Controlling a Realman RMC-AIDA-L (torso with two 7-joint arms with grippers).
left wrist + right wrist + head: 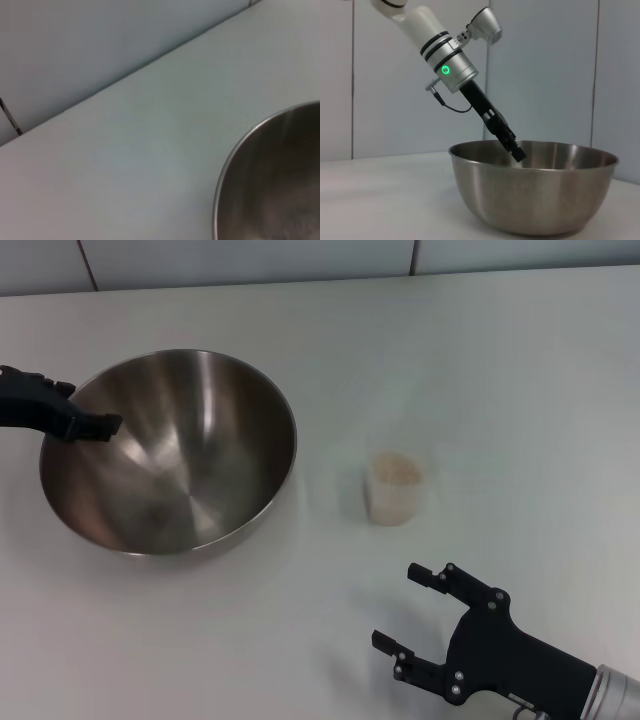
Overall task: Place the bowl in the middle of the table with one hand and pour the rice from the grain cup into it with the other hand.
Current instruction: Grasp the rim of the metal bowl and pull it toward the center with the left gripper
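Left wrist view shows only part of shiny round stainless-steel bowl rim and plain white table; own fingers unseen. Black left gripper reaches over bowl rim at table's left side; finger spread unreadable. Black two-finger right gripper spread wide, holding nothing, near small translucent plastic cup of pale rice, just right of bowl.

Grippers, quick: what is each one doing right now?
Left gripper: closed on the rim of the bowl.
Right gripper: open, empty, near the grain cup.
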